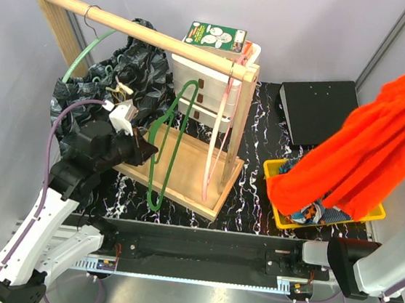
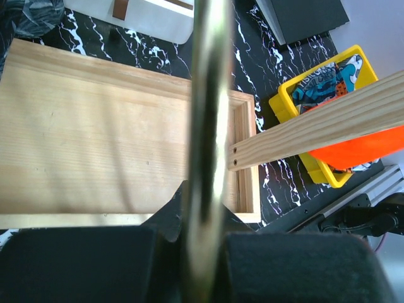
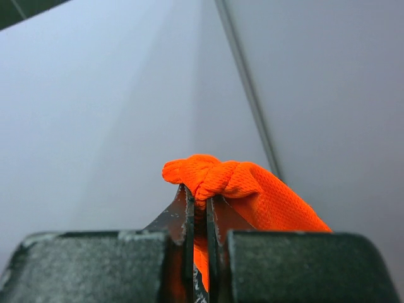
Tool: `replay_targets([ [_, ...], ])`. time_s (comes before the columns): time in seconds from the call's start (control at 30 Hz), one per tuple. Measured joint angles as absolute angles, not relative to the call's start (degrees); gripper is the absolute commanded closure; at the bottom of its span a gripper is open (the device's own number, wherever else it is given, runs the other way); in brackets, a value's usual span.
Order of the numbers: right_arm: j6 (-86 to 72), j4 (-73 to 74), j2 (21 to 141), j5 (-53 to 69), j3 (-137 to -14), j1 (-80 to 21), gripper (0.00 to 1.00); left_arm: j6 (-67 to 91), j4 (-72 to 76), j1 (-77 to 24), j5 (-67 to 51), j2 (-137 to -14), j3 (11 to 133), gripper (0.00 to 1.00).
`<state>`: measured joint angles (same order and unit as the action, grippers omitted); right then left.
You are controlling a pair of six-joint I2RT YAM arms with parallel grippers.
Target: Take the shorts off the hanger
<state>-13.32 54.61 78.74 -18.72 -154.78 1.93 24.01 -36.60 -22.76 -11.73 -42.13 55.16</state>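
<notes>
Pinching a bunched fold of the plain orange shorts (image 3: pixel 252 189), the right gripper (image 3: pixel 199 197) has its jaws clenched tight, with cloth squeezed up between them and spilling off toward 4 o'clock in its wrist view. Seen from overhead, the garment hangs free of any hanger as a long drape from 2 o'clock down toward 4 o'clock. Its lower hem dips into the yellow bin (image 2: pixel 281 104), where the blue, orange and white patterned shorts (image 2: pixel 322 79) already lie.

The left gripper (image 2: pixel 205 230) looks clamped on the thin rod of the green hanger (image 1: pixel 162 169), over the wooden rack base (image 2: pixel 95 145), near 9 o'clock of the overhead view. The black plastic bag sits at 11 o'clock behind an empty mint hanger (image 1: pixel 85 54) hooked over the wooden rail (image 1: pixel 164 41).

The step in hand appears to be dropping the orange pair. It would go best if the right arm lowers straight down over the bin's middle, so the cloth piles up inside, and opens only when most of the weight rests there. Released from this height, the top could flop over the rim.
</notes>
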Motion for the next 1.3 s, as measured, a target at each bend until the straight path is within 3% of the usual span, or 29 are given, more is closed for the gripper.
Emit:
replay_targets([
  [0.5, -4.8, 45.52, 84.4, -27.35, -156.29, 1.93, 1.0, 25.28, -38.89, -22.76, -11.73, -41.56, 59.07, 1.0],
  [0.97, -9.32, 45.1, 68.25, -26.87, -117.75, 1.93, 1.0, 24.8, -41.1, -22.76, -10.98, -40.75, 59.9, 1.0],
  [1.3, -10.63, 46.35, 56.58, -27.9, -104.27, 1.93, 1.0, 23.38, -41.17, -22.76, -10.79, -40.93, 60.05, 1.0],
])
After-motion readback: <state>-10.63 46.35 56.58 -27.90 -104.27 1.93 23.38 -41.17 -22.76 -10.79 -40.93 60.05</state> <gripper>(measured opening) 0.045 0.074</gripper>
